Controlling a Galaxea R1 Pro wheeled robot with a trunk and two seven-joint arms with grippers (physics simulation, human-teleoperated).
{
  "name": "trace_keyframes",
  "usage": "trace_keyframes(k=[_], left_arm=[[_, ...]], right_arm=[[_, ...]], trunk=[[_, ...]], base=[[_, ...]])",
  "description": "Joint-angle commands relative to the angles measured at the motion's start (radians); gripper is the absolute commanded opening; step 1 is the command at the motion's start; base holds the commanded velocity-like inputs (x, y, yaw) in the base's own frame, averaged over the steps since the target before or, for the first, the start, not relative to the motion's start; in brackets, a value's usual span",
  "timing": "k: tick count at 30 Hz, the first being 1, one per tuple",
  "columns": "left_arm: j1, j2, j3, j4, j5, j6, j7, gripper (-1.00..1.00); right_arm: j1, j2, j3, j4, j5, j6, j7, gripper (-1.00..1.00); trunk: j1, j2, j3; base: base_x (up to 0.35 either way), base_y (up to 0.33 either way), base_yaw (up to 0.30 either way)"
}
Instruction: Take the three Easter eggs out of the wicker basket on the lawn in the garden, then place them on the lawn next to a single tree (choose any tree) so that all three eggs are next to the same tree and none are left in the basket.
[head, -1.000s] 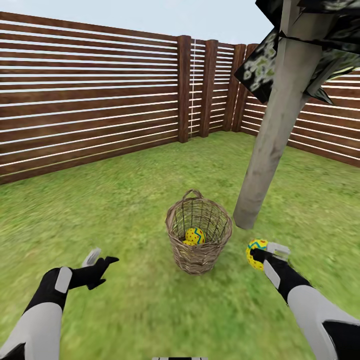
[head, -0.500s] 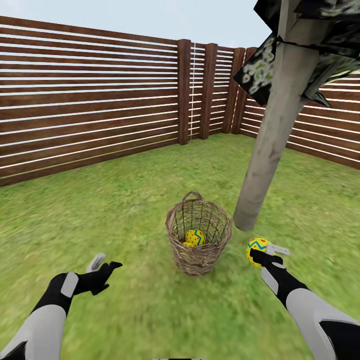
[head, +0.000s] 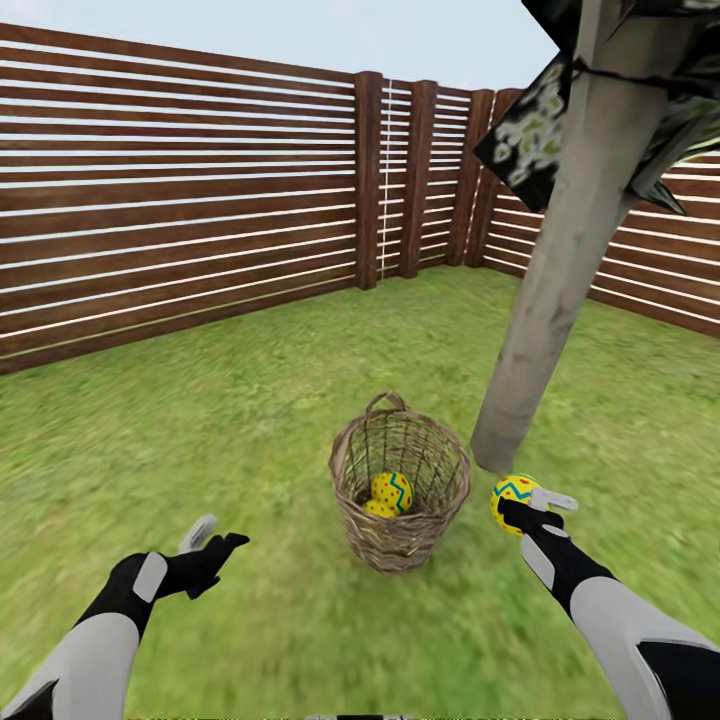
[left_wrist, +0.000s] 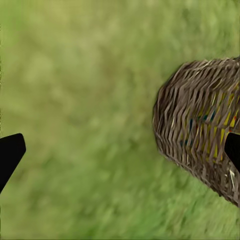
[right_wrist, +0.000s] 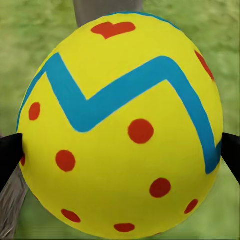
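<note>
The wicker basket stands on the lawn in front of me, with two yellow eggs lying inside it. A third yellow egg with a blue zigzag and red marks is held by my right gripper, just right of the basket and near the foot of the tree. That egg sits between the right fingers in the right wrist view, with the trunk behind it. My left gripper hangs open, left of the basket.
A dark brown slatted fence encloses the grass on the far and right sides. The tree's dark green crown overhangs the upper right. Open grass lies to the left and in front of the basket.
The whole picture has shifted slightly, so the head camera moved. The left gripper drifted a little lower and to the right. The right gripper still holds the egg near the trunk's foot.
</note>
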Motion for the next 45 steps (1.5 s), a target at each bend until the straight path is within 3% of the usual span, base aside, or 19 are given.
trace_keyframes(k=[1, 17, 30, 33, 36, 38, 39, 40, 42, 45], left_arm=[[-0.001, -0.002, 0.005, -0.001, 0.008, 0.007, 0.001, 1.0], [-0.001, -0.05, 0.004, 0.001, 0.004, 0.006, 0.002, 1.0], [-0.001, -0.055, 0.004, 0.001, 0.005, 0.007, 0.004, 1.0], [-0.001, -0.047, -0.004, -0.013, 0.005, 0.01, 0.001, 1.0], [-0.001, -0.012, -0.027, -0.123, 0.009, 0.03, -0.008, 1.0], [-0.001, -0.013, -0.03, -0.294, 0.011, 0.151, -0.038, 1.0], [-0.001, -0.032, -0.03, -0.446, 0.012, 0.236, -0.068, 1.0], [-0.001, -0.071, -0.026, -0.581, 0.01, 0.272, -0.09, 1.0], [0.008, -0.126, 0.002, -0.696, -0.006, 0.301, -0.106, 1.0], [0.055, -0.164, 0.028, -0.728, -0.031, 0.312, -0.114, 1.0]], right_arm=[[-0.001, 0.0, -0.002, 0.0, -0.007, -0.005, 0.0, -1.0], [-0.001, 0.003, 0.0, 0.001, -0.007, -0.005, 0.0, -1.0], [-0.001, 0.01, 0.0, 0.001, -0.006, -0.005, 0.0, -1.0], [-0.001, 0.01, -0.001, 0.001, -0.006, -0.005, 0.0, -1.0], [-0.001, 0.01, 0.0, 0.003, -0.006, -0.005, 0.0, -1.0], [-0.001, 0.01, 0.0, 0.004, -0.005, -0.005, 0.0, -1.0], [-0.001, 0.009, 0.0, 0.004, -0.001, -0.005, -0.001, -1.0], [-0.001, 0.009, -0.001, 0.004, 0.005, -0.005, -0.001, -1.0], [-0.001, 0.008, -0.001, 0.004, 0.015, -0.005, -0.002, -1.0], [-0.001, 0.009, -0.001, 0.004, 0.022, -0.005, -0.003, -1.0]], trunk=[[0.0, -0.001, -0.005], [0.007, -0.004, -0.067], [0.013, -0.007, -0.117], [0.013, -0.007, -0.117], [0.013, -0.007, -0.117], [0.013, -0.007, -0.117], [0.013, -0.007, -0.117], [0.013, -0.007, -0.117], [0.013, -0.007, -0.117], [0.013, -0.007, -0.117]], base=[[0.008, 0.0, 0.0], [0.001, 0.0, 0.0], [0.0, 0.0, 0.0], [0.0, 0.0, 0.0], [0.0, 0.0, 0.0], [0.0, 0.0, 0.0], [0.0, 0.0, 0.0], [0.0, 0.0, 0.0], [0.0, 0.0, 0.0], [0.0, 0.0, 0.0]])
